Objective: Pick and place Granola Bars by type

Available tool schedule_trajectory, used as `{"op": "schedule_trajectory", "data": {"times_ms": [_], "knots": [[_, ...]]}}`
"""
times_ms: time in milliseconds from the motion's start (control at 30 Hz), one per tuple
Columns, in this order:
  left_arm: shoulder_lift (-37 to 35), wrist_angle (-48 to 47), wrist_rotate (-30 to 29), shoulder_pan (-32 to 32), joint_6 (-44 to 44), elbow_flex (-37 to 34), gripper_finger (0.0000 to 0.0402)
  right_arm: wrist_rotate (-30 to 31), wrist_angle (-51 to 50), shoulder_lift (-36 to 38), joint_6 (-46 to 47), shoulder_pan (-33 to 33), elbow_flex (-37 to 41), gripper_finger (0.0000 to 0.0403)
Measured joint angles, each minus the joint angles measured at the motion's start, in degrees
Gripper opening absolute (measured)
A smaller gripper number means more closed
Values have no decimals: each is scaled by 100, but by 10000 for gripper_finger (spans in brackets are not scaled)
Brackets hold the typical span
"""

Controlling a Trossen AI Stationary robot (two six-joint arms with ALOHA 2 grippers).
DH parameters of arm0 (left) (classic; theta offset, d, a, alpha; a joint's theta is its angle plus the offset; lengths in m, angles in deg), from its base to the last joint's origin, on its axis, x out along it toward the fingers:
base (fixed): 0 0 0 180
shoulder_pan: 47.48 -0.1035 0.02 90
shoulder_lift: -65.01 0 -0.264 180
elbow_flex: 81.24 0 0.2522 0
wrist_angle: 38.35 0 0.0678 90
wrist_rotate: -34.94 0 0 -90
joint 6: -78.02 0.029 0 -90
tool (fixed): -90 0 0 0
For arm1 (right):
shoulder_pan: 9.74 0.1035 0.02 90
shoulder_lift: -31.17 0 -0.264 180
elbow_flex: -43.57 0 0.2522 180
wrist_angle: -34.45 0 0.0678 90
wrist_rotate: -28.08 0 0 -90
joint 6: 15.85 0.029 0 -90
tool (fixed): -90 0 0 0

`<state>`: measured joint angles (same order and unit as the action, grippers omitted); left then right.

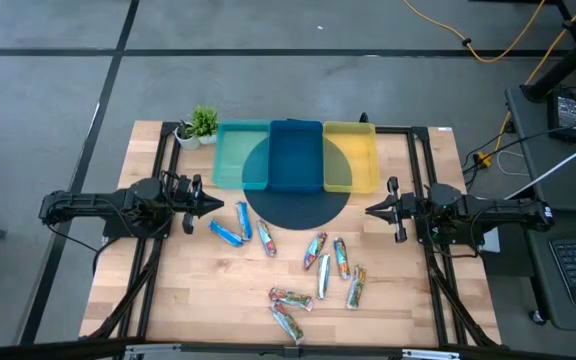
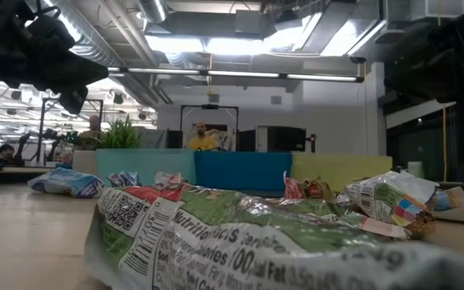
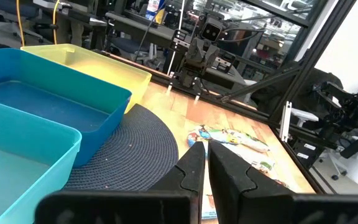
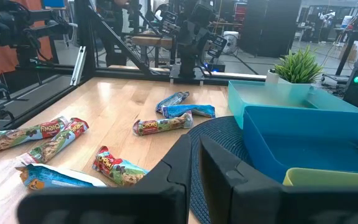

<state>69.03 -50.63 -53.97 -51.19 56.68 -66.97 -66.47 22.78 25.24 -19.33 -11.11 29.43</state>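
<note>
Several granola bars lie flat on the wooden table [image 1: 168,290]: two blue ones [image 1: 226,233] [image 1: 243,218], multicoloured ones [image 1: 266,238] [image 1: 290,298] [image 1: 288,323] [image 1: 341,258] and silver ones [image 1: 322,277] [image 1: 355,287]. In the right wrist view the blue bars [image 4: 179,106] lie far off and a multicoloured bar [image 4: 118,168] lies close. My left gripper [image 1: 218,203] hovers at the table's left, shut and empty, beside the blue bars; its fingers [image 3: 205,168] nearly meet. My right gripper [image 1: 370,210] hovers at the right, shut and empty [image 4: 194,155].
Teal [image 1: 240,155], blue [image 1: 296,155] and yellow [image 1: 350,157] trays stand side by side at the far edge, partly on a dark round mat [image 1: 298,205]. A small potted plant [image 1: 200,125] stands left of the teal tray. Bare wood lies at both near corners.
</note>
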Motion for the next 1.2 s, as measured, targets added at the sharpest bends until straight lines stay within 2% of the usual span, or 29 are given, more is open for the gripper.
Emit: {"op": "schedule_trajectory", "data": {"times_ms": [800,967,1200], "knots": [[1,2,0,-1,1,-1,15,7,-1,-1,0,0,0,34],[0,2,1,-1,2,-1,15,701,8,-2,16,-8,0,34],[0,1,-155,-2,2,-1,15,749,49,-2,26,-8,-2,34]]}}
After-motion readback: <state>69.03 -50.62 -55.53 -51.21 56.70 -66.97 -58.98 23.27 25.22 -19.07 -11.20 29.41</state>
